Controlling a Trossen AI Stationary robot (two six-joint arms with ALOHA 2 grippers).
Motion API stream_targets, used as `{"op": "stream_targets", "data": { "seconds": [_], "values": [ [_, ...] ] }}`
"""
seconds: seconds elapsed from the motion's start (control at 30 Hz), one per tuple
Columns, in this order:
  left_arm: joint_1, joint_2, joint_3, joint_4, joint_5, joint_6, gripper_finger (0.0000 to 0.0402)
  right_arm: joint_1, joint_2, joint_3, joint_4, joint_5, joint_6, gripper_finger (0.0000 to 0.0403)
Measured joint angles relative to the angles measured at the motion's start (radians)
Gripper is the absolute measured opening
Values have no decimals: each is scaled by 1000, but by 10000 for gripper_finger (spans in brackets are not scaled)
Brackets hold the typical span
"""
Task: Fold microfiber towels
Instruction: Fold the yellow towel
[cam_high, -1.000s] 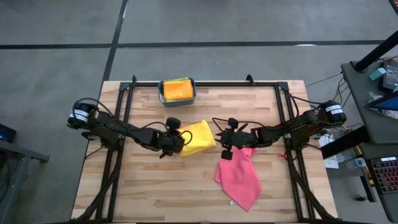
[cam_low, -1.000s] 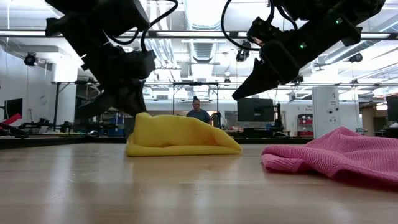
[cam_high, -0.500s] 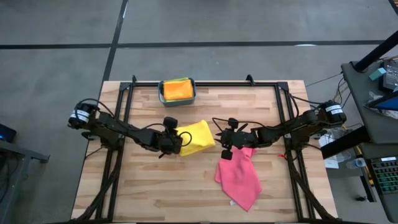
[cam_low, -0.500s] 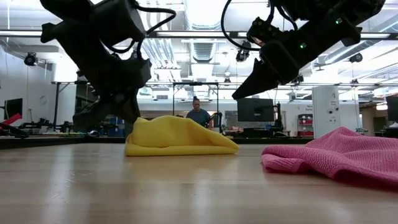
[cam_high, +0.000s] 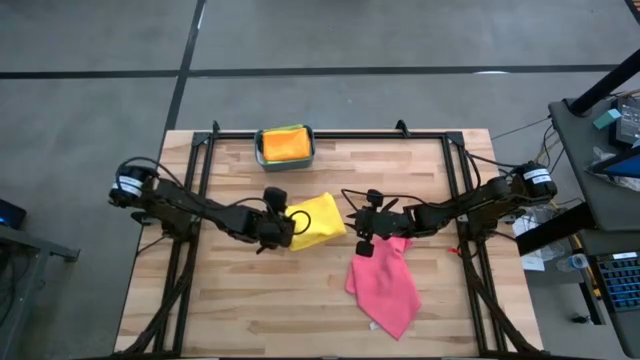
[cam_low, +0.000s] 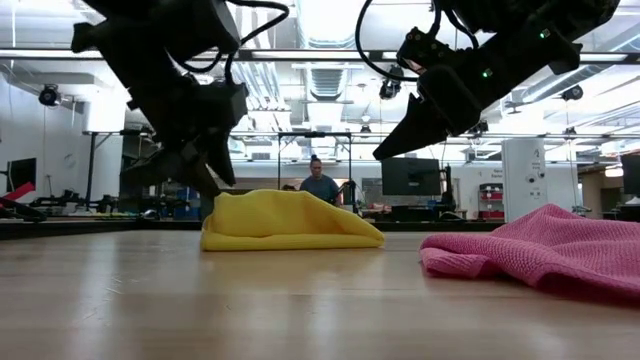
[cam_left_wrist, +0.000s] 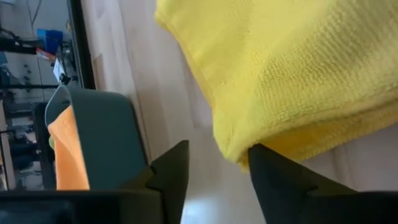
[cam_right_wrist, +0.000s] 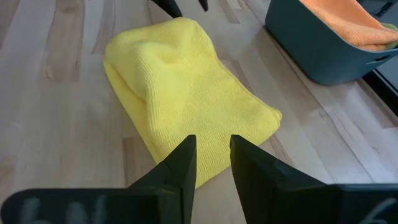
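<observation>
You have an orange towel (cam_high: 284, 144) binned, the yellow towel (cam_high: 315, 221) folded on the desk (cam_high: 230, 300) beside your parted, empty left claw (cam_high: 283, 229), and the pink towel (cam_high: 388, 285) unfolded (right claw (cam_high: 364, 240) slightly parted, empty).

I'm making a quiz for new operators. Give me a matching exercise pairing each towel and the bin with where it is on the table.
Things:
1. yellow towel
2. pink towel
3. orange towel
4. teal bin

Places:
A. inside the bin
B. spread below the right gripper
C. at the table's far edge
D. folded, beside the left gripper

Pairs: 1-D, 2-B, 3-A, 4-C
</observation>
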Motion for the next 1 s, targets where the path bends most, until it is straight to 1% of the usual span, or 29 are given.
{"op": "stream_targets", "data": {
  "seconds": [0.13, 0.27, 0.37, 0.43, 0.5, 0.63, 0.7, 0.73, 0.77, 0.83, 0.87, 0.93, 1.0],
  "values": [
    [-10, -30, 16, -70, 0, -60, 168, 0, 0, 0, 0, 0, 2, 91],
    [-30, -70, 22, -117, 13, -149, 171, 0, 0, 0, 0, -1, 1, 91],
    [-45, -105, 24, -114, 64, -259, 171, 0, 0, 0, 0, -1, 0, 91],
    [-53, -127, 24, -103, 116, -396, 171, 0, 0, 0, 0, -1, 0, 91],
    [-58, -149, 23, -99, 196, -585, 171, 0, 0, 0, 0, -1, 0, 91],
    [-78, -166, 0, -31, 412, -979, 171, 0, 0, 0, 4, -1, -9, 91],
    [-107, -164, -26, 40, 511, -1100, 171, 0, 0, 0, 9, -1, -17, 91],
    [-124, -162, -38, 65, 534, -1143, 171, 0, 0, 0, 14, -1, -18, 91],
    [-143, -157, -49, 83, 537, -1170, 171, 0, 0, 0, 18, -1, -19, 91],
    [-178, -143, -67, 126, 495, -1176, 171, 0, 0, 0, 16, -2, -18, 91],
    [-195, -133, -77, 159, 461, -1148, 171, 0, 0, 0, 16, -2, -18, 91],
    [-226, -109, -101, 241, 376, -1050, 171, 0, 0, 0, 16, -2, -16, 91],
    [-249, -80, -122, 287, 281, -950, 171, 0, 0, 0, 16, -2, -13, 91]
  ]
}}
